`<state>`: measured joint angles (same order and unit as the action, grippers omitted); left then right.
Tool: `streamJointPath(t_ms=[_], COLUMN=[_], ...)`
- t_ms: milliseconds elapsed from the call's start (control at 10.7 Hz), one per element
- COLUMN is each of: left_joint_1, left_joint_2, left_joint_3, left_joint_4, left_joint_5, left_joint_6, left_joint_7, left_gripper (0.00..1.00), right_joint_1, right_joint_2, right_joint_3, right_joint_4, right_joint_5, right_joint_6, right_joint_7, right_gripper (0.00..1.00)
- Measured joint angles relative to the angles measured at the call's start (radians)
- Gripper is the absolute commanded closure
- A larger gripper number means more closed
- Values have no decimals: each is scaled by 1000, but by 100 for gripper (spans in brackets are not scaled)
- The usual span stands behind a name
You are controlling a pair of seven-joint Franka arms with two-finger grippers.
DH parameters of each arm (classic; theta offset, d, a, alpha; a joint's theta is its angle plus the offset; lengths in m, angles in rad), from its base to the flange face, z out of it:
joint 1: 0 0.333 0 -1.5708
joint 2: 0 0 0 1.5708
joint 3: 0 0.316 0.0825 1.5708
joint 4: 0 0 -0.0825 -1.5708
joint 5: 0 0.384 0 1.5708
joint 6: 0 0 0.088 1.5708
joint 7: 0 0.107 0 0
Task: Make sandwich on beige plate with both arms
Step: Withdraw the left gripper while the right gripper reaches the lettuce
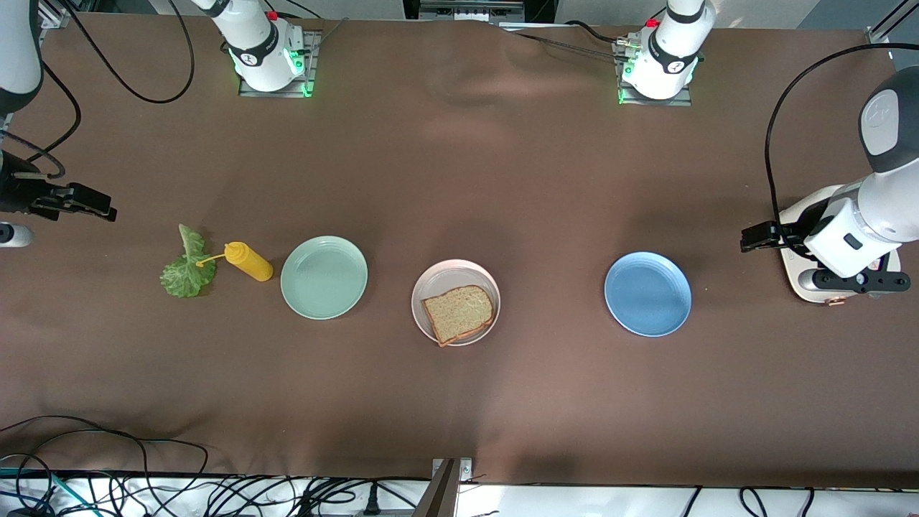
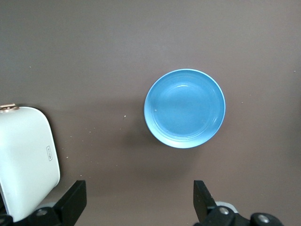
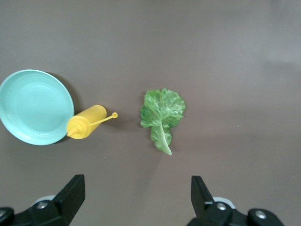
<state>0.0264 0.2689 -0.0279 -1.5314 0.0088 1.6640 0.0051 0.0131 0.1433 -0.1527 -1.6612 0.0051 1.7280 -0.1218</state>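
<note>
Both pincers gape empty, left pincer [image 2: 136, 200] over bare table, right pincer [image 3: 136, 197] likewise (lettuce [image 3: 162, 115] untouched).

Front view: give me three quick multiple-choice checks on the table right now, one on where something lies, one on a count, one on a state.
1. Where does the lettuce leaf lie?
A. on the brown tablecloth beside the yellow squeeze bottle
B. on the blue plate
C. on the bread

2. How many plates are on the table?
A. two
B. three
C. four

3. How do the fingers of the left gripper stand?
A. shut on bread
B. shut on nothing
C. open, holding nothing

Answers: 1 A, the leaf rests on bare cloth next to the bottle. 2 B, mint green plate, beige plate and blue plate. 3 C, the left wrist view shows its fingers apart with nothing between them.
</note>
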Motion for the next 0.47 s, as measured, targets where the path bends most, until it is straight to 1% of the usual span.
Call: streamJointPath(t_ms=[187, 280, 467], left_joint_1=[0, 2, 6], left_joint_2=[0, 0, 3], left_joint_3=[0, 0, 0], left_joint_4=[-10, -17, -28], left_joint_5=[32, 32, 32], left_joint_6=[0, -1, -4], left_joint_7=[0, 0, 0], left_gripper=[0, 0, 0], right_joint_1=[0, 0, 0], right_joint_2=[11, 16, 24], right_joint_3=[-5, -5, -10], right_joint_4=[-53, -92, -203], right_joint_5=[0, 0, 0], right_joint_6=[44, 76, 174], right_joint_7=[-1, -1, -7], right_gripper=[0, 3, 3])
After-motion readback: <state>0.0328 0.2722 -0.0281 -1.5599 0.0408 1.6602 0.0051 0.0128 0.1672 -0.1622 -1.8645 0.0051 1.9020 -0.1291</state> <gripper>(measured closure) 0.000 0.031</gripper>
